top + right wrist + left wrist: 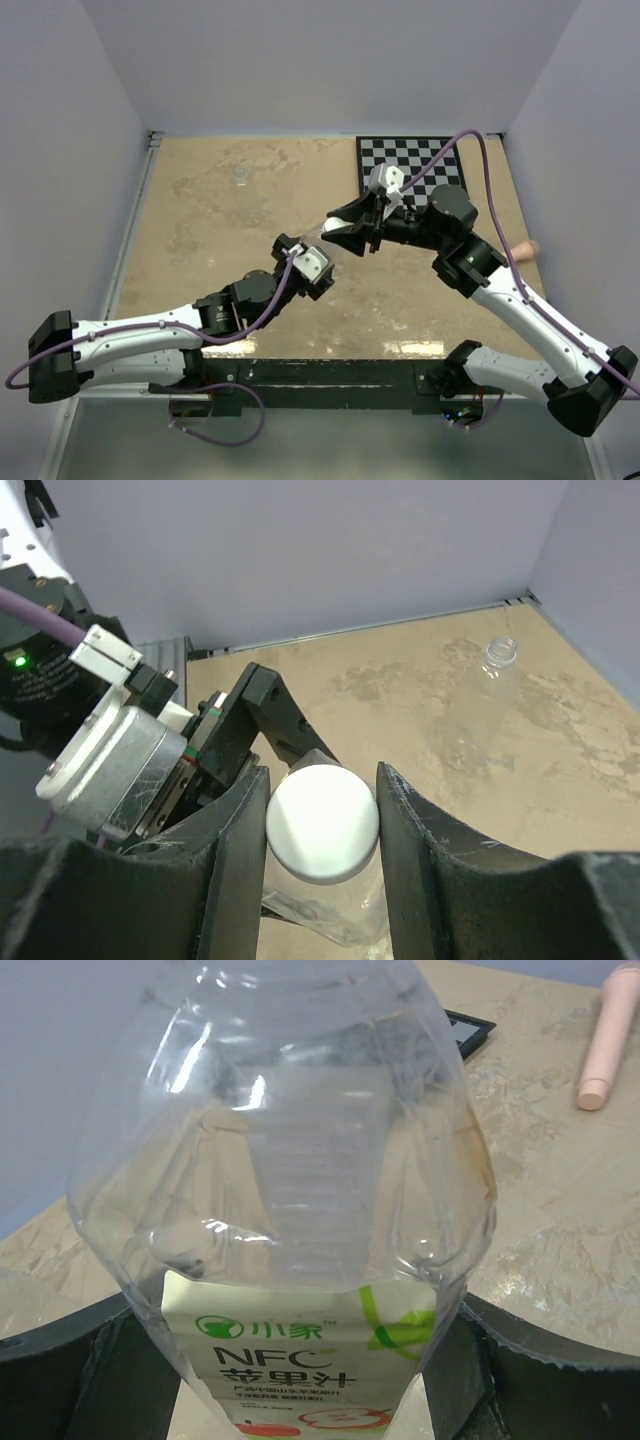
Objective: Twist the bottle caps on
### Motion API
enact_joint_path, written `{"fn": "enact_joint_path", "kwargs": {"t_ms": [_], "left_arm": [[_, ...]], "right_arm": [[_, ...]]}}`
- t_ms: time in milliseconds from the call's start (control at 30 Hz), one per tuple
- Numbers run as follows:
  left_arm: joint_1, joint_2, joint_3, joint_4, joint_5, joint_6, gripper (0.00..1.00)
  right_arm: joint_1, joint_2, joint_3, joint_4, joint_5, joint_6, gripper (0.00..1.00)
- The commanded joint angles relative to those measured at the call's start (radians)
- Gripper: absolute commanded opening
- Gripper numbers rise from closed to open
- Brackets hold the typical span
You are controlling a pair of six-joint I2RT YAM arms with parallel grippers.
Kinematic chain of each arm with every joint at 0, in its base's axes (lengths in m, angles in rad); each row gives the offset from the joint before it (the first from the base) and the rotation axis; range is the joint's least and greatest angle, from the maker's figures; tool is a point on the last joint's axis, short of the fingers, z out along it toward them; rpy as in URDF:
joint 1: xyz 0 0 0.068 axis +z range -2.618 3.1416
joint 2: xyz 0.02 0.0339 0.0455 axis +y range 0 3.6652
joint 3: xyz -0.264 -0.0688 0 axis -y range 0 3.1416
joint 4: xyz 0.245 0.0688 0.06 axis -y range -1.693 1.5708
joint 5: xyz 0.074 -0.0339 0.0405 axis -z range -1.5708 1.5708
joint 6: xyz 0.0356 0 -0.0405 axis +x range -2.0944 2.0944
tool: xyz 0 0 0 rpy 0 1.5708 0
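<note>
The left gripper [296, 250] clamps the tall labelled bottle [300, 1210] above the tabletop [200, 210], apparently to brace it while the right gripper [343, 229], pinching the white cap [322, 823] at its mouth, twists it on.

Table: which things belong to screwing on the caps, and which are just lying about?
For the job: labelled bottle; white cap; small bottle.
Lying about: pink stick; checkerboard.
</note>
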Motion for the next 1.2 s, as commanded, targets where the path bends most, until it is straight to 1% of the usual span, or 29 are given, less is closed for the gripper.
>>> {"fn": "enact_joint_path", "kwargs": {"t_ms": [0, 33, 67, 100, 133, 167, 233, 267, 333, 400, 467, 500, 567, 667, 800, 867, 1033, 1167], "left_arm": [[-0.028, -0.010, 0.050, 0.236, -0.061, 0.041, 0.00], [-0.019, -0.023, 0.048, 0.213, -0.042, 0.029, 0.00], [-0.006, -0.030, 0.051, 0.172, -0.010, 0.011, 0.00], [0.019, -0.044, 0.054, 0.130, 0.037, -0.015, 0.00], [0.048, -0.062, 0.053, 0.086, 0.085, -0.048, 0.00], [0.088, -0.078, 0.042, 0.058, 0.164, -0.068, 0.00], [0.168, -0.116, 0.019, 0.012, 0.293, -0.108, 0.00], [0.215, -0.137, 0.010, -0.005, 0.370, -0.103, 0.00], [0.267, -0.162, 0.010, -0.060, 0.471, -0.089, 0.00], [0.320, -0.176, 0.024, -0.117, 0.612, -0.056, 0.00], [0.369, -0.182, 0.033, -0.163, 0.743, -0.022, 0.00], [0.387, -0.181, 0.042, -0.187, 0.804, -0.010, 0.00], [0.416, -0.175, 0.059, -0.237, 0.915, 0.024, 0.00], [0.433, -0.156, 0.085, -0.275, 1.005, 0.059, 0.00], [0.438, -0.124, 0.120, -0.290, 1.076, 0.096, 0.00], [0.438, -0.112, 0.134, -0.289, 1.110, 0.110, 0.00], [0.438, -0.086, 0.148, -0.281, 1.188, 0.116, 0.00], [0.438, -0.079, 0.153, -0.269, 1.205, 0.115, 0.00]], "right_arm": [[-0.015, 0.003, -0.025, -0.024, 0.168, 0.091, 0.00], [-0.015, -0.009, -0.009, -0.024, 0.169, 0.088, 0.02], [-0.015, -0.025, 0.008, -0.028, 0.166, 0.086, 0.16], [-0.015, -0.036, 0.034, -0.051, 0.166, 0.060, 0.32], [-0.015, -0.042, 0.059, -0.076, 0.175, 0.042, 0.45], [-0.015, -0.049, 0.086, -0.100, 0.178, 0.021, 0.54], [-0.017, -0.054, 0.145, -0.154, 0.157, -0.021, 0.65], [-0.018, -0.056, 0.168, -0.189, 0.149, -0.083, 0.68], [-0.018, -0.054, 0.202, -0.243, 0.122, -0.168, 0.76], [-0.017, -0.054, 0.223, -0.292, 0.067, -0.260, 0.81], [-0.017, -0.054, 0.235, -0.321, 0.027, -0.314, 0.84], [-0.017, -0.056, 0.242, -0.338, -0.019, -0.349, 0.86], [-0.017, -0.054, 0.249, -0.354, -0.072, -0.386, 0.87], [-0.017, -0.037, 0.280, -0.404, -0.139, -0.444, 0.87], [-0.017, 0.019, 0.337, -0.516, -0.213, -0.533, 0.85], [-0.018, 0.036, 0.343, -0.542, -0.253, -0.563, 0.85], [-0.017, 0.055, 0.323, -0.515, -0.348, -0.583, 0.81], [-0.017, 0.058, 0.308, -0.484, -0.414, -0.581, 0.78]]}}
